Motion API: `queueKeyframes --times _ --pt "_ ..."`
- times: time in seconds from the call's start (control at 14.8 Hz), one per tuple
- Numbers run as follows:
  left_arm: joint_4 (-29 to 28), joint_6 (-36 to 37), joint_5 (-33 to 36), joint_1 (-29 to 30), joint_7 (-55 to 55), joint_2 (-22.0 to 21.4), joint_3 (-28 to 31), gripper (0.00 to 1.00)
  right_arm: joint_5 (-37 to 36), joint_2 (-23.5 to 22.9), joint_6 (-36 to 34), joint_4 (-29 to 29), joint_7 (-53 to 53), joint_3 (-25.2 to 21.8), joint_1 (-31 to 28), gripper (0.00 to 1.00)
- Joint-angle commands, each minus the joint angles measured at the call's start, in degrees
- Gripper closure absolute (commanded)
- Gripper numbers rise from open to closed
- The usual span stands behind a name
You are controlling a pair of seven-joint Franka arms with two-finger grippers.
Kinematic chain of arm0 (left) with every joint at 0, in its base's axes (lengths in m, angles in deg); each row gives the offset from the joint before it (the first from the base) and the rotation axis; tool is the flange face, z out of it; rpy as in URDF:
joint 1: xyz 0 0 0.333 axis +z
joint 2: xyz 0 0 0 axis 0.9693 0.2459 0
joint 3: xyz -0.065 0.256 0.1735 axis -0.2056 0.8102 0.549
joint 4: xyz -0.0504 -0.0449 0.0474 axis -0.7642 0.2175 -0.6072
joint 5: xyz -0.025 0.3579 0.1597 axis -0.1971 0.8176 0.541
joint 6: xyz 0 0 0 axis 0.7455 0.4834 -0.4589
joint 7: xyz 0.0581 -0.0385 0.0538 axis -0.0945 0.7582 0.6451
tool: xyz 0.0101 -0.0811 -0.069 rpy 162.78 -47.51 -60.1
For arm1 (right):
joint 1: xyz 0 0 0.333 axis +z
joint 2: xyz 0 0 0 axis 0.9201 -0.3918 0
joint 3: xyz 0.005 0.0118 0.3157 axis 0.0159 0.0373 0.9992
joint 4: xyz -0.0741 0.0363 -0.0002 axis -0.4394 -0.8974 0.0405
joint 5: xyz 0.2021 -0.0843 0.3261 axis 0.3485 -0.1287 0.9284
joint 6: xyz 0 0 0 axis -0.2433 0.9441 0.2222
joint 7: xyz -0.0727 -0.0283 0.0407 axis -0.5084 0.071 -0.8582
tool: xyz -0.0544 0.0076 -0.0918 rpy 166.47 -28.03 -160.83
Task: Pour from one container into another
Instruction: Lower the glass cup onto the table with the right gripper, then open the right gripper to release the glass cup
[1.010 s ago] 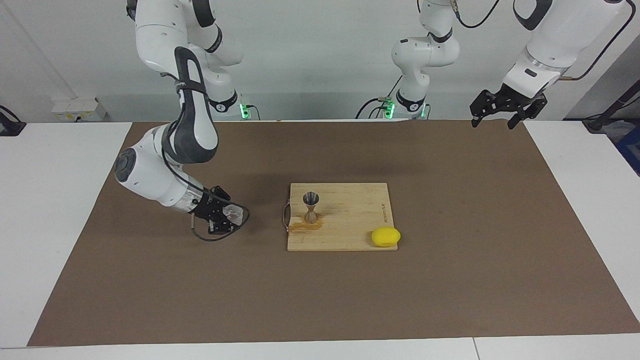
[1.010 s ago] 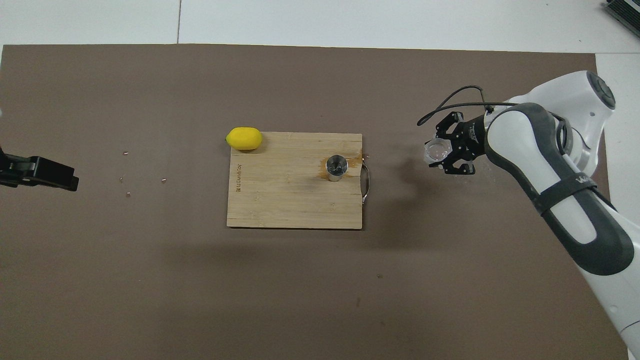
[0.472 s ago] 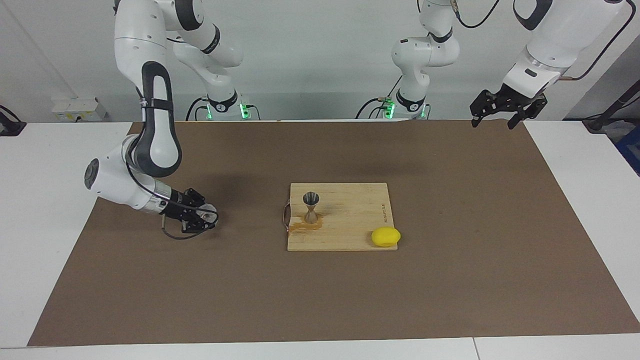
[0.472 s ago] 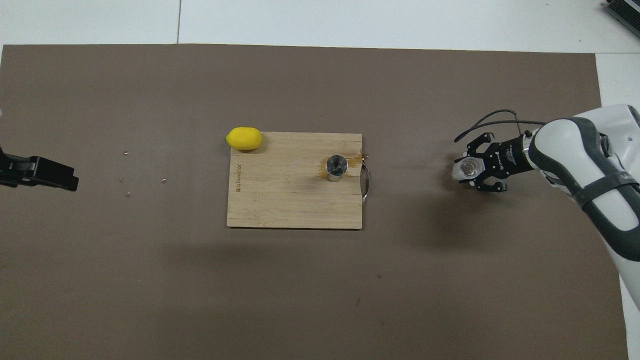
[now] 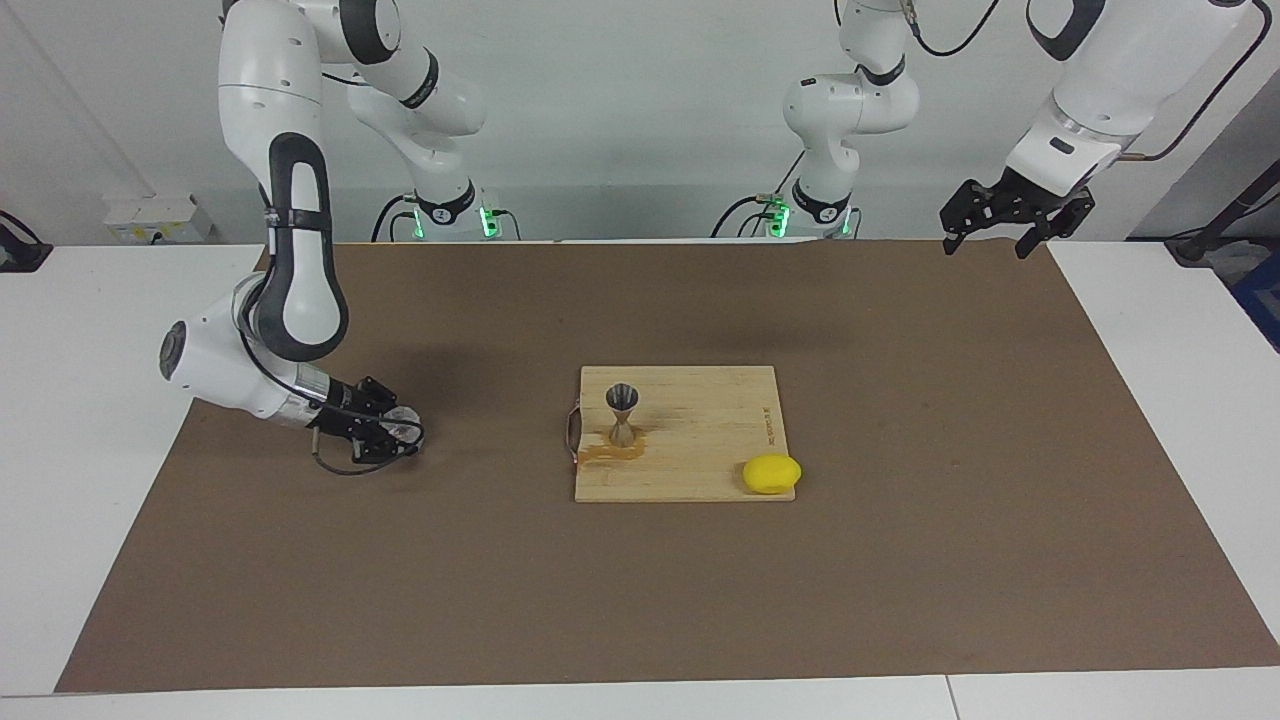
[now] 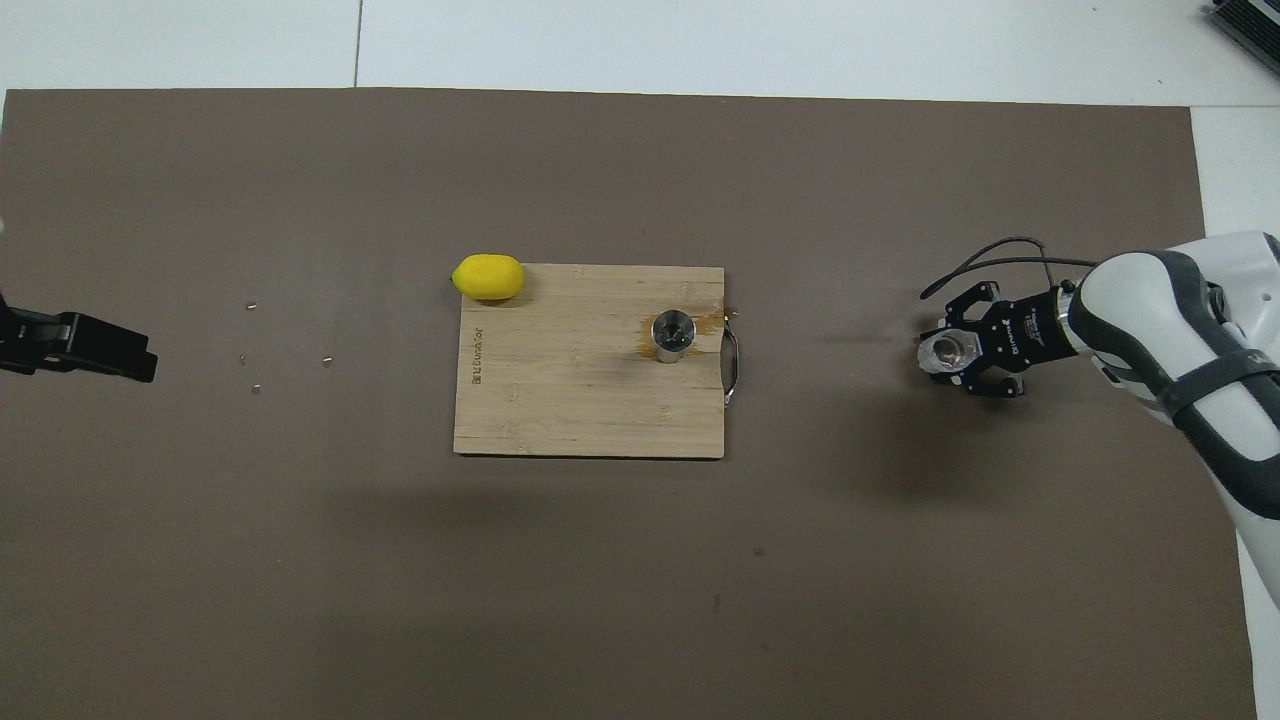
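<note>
The clear glass tumbler (image 5: 404,429) (image 6: 944,348) is upright in my right gripper (image 5: 392,433) (image 6: 952,351), which is shut on it, low at the brown mat toward the right arm's end of the table. Whether the glass rests on the mat I cannot tell. The metal jigger (image 5: 622,411) (image 6: 672,333) stands upright on the wooden board (image 5: 700,455) (image 6: 580,400), at the board's handle end, well apart from the glass. My left gripper (image 5: 1012,228) (image 6: 95,347) waits open and raised over the mat's edge at the left arm's end.
A yellow lemon (image 5: 771,473) (image 6: 488,277) lies at the board's corner farthest from the robots. A brownish spill (image 5: 608,454) stains the board beside the jigger's foot. A few small crumbs (image 6: 255,361) dot the mat near the left gripper.
My right arm has carried the glass away from the board toward the right arm's end of the table and lowered it to the mat. The left arm has not moved.
</note>
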Motion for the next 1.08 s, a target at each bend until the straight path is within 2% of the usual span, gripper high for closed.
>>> queueKeyframes --times 0.0,0.13,0.4,0.81,1.01 --pt "-0.76 0.58 1.03 0.28 -0.35 -0.89 -0.15 0.00 1.35 0.90 3.38 2.61 -1.74 0.71 -1.11 0.03" --pt "-0.76 0.58 1.03 0.28 -0.35 -0.89 -0.15 0.00 1.35 1.33 3.21 2.61 -1.91 0.54 -1.11 0.01" --pt "-0.76 0.58 1.03 0.28 -0.35 -0.89 -0.24 0.00 -0.83 5.54 2.86 2.78 -1.82 0.27 -1.02 0.01" --pt "-0.76 0.58 1.03 0.28 -0.35 -0.89 -0.15 0.00 -13.40 10.73 1.02 2.78 -3.74 0.54 1.51 0.01" --pt "-0.76 0.58 1.12 0.28 -0.35 -0.89 -0.15 0.00 -20.42 11.70 -3.01 2.70 -15.05 0.62 5.02 0.01"
